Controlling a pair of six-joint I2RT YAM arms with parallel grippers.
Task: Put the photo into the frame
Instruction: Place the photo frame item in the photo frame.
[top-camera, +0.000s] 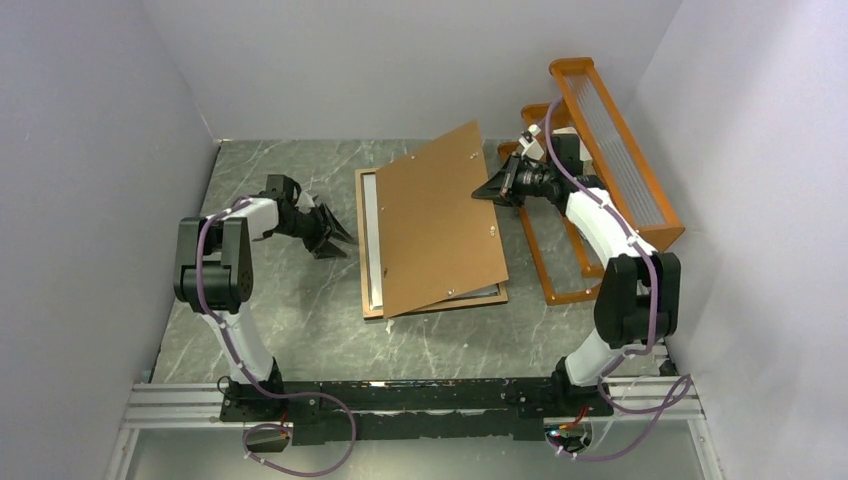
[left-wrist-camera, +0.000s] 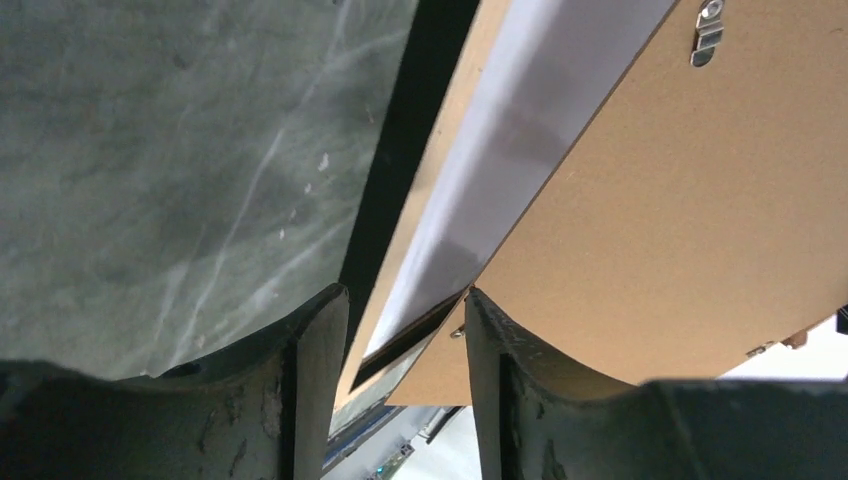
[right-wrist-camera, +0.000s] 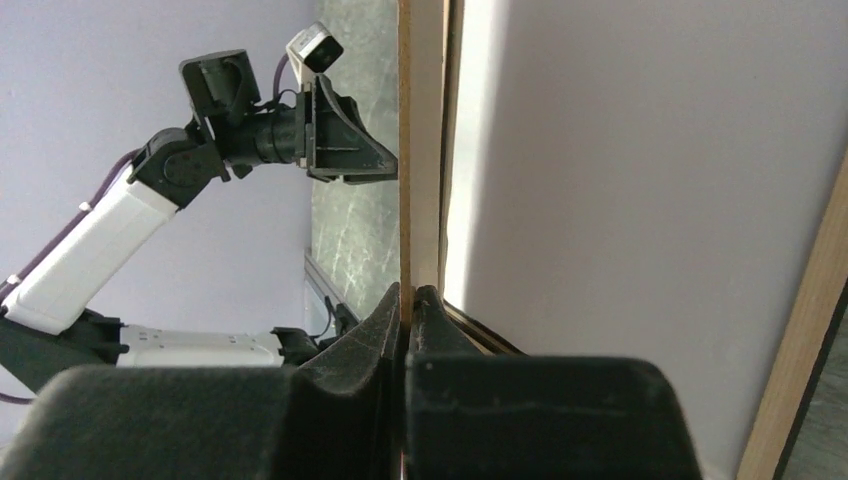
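Note:
The frame (top-camera: 363, 250) lies face down on the table, its light-brown wood back up. The photo (top-camera: 375, 240) lies in it, white back up. The brown backing board (top-camera: 440, 220) is tilted over both, its right edge raised. My right gripper (top-camera: 493, 190) is shut on that raised edge; the right wrist view shows its jaws (right-wrist-camera: 411, 295) pinching the thin board (right-wrist-camera: 420, 150), with the photo's white back (right-wrist-camera: 650, 200) beside it. My left gripper (top-camera: 340, 235) is open and empty just left of the frame. Its wrist view (left-wrist-camera: 405, 310) shows the frame's border (left-wrist-camera: 435, 150), photo (left-wrist-camera: 480, 190) and board (left-wrist-camera: 680, 220).
An orange rack (top-camera: 610, 150) stands at the back right, right behind my right arm. Grey walls close in the marble table (top-camera: 300, 310) on three sides. The metal rail (top-camera: 400, 400) with both arm bases runs along the near edge.

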